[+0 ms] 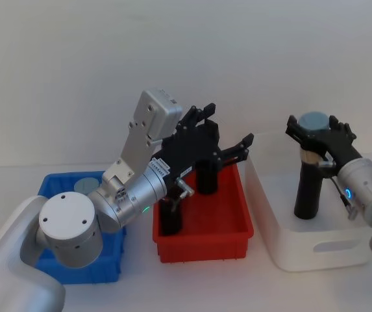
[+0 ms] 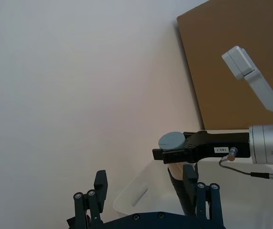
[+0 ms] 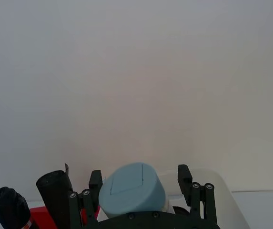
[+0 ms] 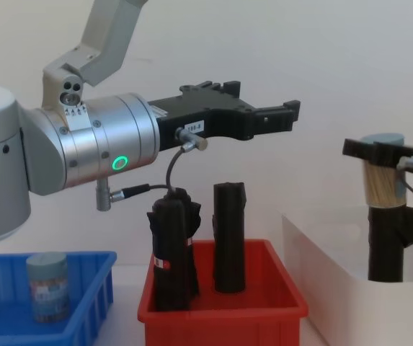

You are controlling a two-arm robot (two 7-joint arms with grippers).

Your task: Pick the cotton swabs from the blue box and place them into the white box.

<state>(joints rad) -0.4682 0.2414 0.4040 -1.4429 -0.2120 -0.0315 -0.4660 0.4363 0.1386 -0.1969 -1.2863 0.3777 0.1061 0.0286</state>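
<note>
Plain white wall behind, white table (image 1: 192,286) below. Right gripper (image 1: 321,138) open around a tub of cotton swabs (image 4: 383,169), which rests on a black roll in the white box (image 1: 315,250); left gripper (image 1: 221,140) spread empty above the red bin (image 1: 205,240). Placing step, by the look of it: next, back the right gripper away, then fetch the tub left in the blue box (image 4: 83,303).

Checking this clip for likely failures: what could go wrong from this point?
The right gripper is open around a swab tub resting on a black roll standing in the white box; nudged by the fingers, the tub may topple or bounce out. The left gripper hangs open over the red bin, close to its rolls.
</note>
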